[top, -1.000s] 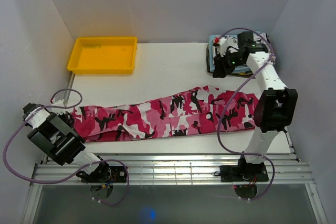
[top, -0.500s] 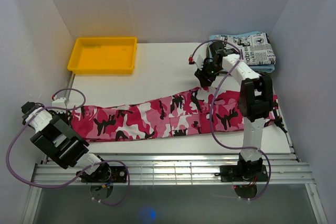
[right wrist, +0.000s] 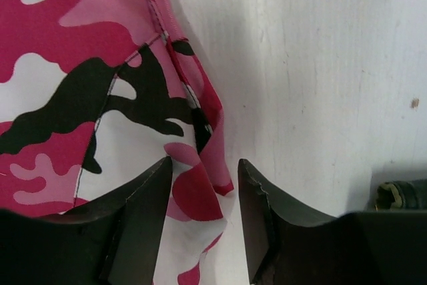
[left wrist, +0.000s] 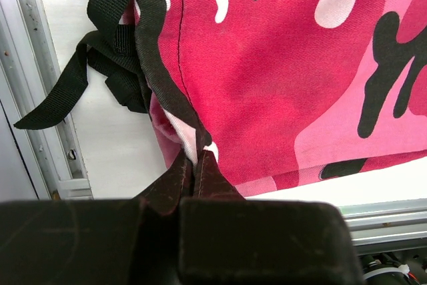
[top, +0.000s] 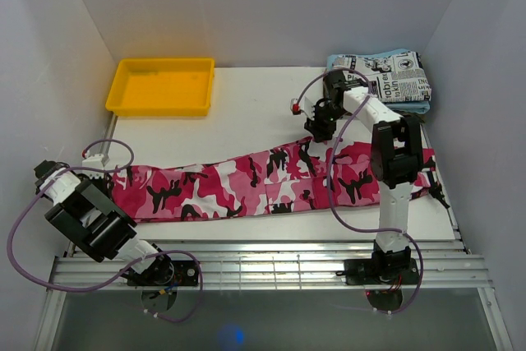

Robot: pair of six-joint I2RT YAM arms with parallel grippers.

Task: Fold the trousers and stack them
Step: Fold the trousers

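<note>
1. A white table (top: pixel 246 113) with white walls round it. The trousers (top: pixel 246 187) lie stretched flat across its near half, from the left edge to the right.
2. The cloth looks soft and light. I'd expect it to sag and crease rather than hold a shape, so take it at hems and corners, not mid-panel.
3. The left gripper (left wrist: pixel 195 165) is clamped tight on the trousers' edge at the left end, beside a black strap (left wrist: pixel 100 51).
4. The right gripper (right wrist: pixel 203 168) sits at the far edge, right of the middle. Its jaws are apart, with a loose fold of cloth between them, not pinched.
5. That raised fold looks a fair place to grip, though a shallow bite could slip off.
6. Further out there's a yellow tray (top: pixel 160 86) at the far left and a folded newsprint garment (top: pixel 394 76) in the far right corner.
</note>
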